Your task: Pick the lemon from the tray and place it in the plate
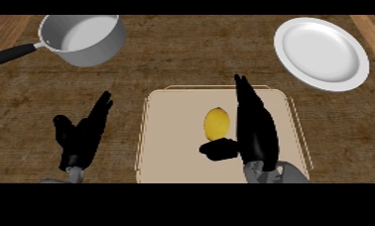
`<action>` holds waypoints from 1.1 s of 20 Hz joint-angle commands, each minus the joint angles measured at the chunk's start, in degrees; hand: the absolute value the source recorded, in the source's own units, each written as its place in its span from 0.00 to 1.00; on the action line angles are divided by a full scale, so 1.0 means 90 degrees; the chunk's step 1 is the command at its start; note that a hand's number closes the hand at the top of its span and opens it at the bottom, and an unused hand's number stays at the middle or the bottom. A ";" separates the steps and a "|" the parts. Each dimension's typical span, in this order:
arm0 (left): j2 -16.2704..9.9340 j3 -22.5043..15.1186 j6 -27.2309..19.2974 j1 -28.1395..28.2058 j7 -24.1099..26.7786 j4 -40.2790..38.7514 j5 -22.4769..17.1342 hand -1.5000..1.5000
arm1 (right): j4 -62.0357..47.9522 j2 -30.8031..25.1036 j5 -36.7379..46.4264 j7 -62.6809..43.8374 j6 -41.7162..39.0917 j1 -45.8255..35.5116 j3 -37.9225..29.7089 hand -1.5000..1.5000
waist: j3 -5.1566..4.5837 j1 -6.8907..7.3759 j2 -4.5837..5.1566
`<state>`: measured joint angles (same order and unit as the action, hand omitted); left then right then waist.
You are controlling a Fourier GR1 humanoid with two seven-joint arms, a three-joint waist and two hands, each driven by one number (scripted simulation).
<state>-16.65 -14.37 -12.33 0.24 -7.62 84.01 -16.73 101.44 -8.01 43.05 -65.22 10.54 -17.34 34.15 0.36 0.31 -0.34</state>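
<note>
A yellow lemon (216,123) lies near the middle of the beige tray (172,136). My right hand (254,126) hovers over the tray just right of the lemon, fingers straight and pointing away, thumb (218,149) sticking out below the fruit; it is open and holds nothing. At the back right sits the white plate (321,53), bare. To the left of the tray, over the counter, my left hand (82,133) rests open with its fingers up.
A grey saucepan (82,38) with a black handle (16,54) stands at the back left. The counter top is dark brown wood, with lighter wooden strips at both far corners.
</note>
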 commanded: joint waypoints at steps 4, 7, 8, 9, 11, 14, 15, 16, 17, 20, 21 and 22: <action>0.0020 0.0071 0.0257 0.0129 -0.0067 -0.0311 -0.0034 0.50 | -0.0701 0.0651 0.0706 -0.0918 -0.0347 -0.0074 0.0002 0.00 | -0.0045 -0.0022 0.0032; 0.0183 0.0156 0.0225 -0.0210 -0.0152 -0.0556 -0.0041 0.50 | -0.1356 0.0758 0.0691 -0.0531 -0.0327 -0.0203 -0.0331 0.00 | -0.0045 -0.0022 0.0053; 0.0128 0.0146 0.0301 0.0102 -0.0144 -0.0285 -0.0039 0.50 | -0.0926 0.0640 0.0613 -0.0428 -0.0506 -0.0006 -0.0405 0.00 | -0.0042 -0.0024 0.0036; 0.0124 0.0009 0.0254 0.0404 -0.0084 0.0004 0.0062 0.50 | -0.1287 0.0759 0.0714 -0.0370 -0.0418 -0.0077 -0.0424 0.00 | -0.0041 0.0009 0.0035; 0.0210 0.0163 0.0336 0.0070 -0.0234 -0.0252 -0.0054 0.50 | -0.1088 0.0874 0.0826 -0.0356 -0.0379 0.0324 -0.0143 0.00 | -0.0042 -0.0035 0.0034; 0.0459 0.0138 0.0147 -0.0190 -0.0147 -0.0595 0.0201 0.50 | -0.1471 0.0881 0.0656 0.0046 -0.0431 0.0276 -0.0434 0.00 | -0.0042 -0.0043 0.0046; 0.0437 0.0024 0.0163 -0.0132 -0.0136 -0.0459 0.0341 0.50 | -0.1712 0.0882 0.0446 -0.0007 -0.0621 -0.0125 -0.0625 0.00 | -0.0041 -0.0016 0.0047; 0.0298 0.0076 0.0376 0.0170 -0.0142 -0.0218 0.0211 0.50 | -0.1937 0.0884 0.0356 0.0219 -0.0487 -0.0199 -0.0767 0.00 | -0.0040 0.0009 0.0044; 0.0328 0.0165 0.0217 -0.0028 -0.0505 -0.0120 0.0169 0.50 | -0.2047 0.0844 0.0460 0.0555 -0.0399 0.0119 -0.0829 0.00 | -0.0039 -0.0012 0.0044; 0.0339 0.0310 0.0355 -0.0098 -0.0202 -0.0498 0.0167 0.50 | -0.2416 0.0850 0.0170 0.0838 -0.0887 -0.0157 -0.0723 1.00 | -0.0041 0.0001 0.0059; 0.0132 0.0451 0.0427 -0.0146 -0.0548 -0.0234 0.0110 0.50 | -0.1625 0.0635 0.0296 0.0598 -0.1262 0.0076 -0.0567 1.00 | -0.0041 -0.0035 0.0035; 0.0399 0.0323 0.0469 -0.0049 -0.0153 -0.0499 0.0194 0.50 | -0.2069 0.0884 0.0721 0.0651 -0.0786 0.0157 -0.0351 1.00 | -0.0042 -0.0029 0.0040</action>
<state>-14.19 -12.02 -9.38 -0.14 -9.18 83.62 -14.90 85.06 -0.86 47.24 -58.84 4.51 -16.46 29.61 0.43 0.19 -0.39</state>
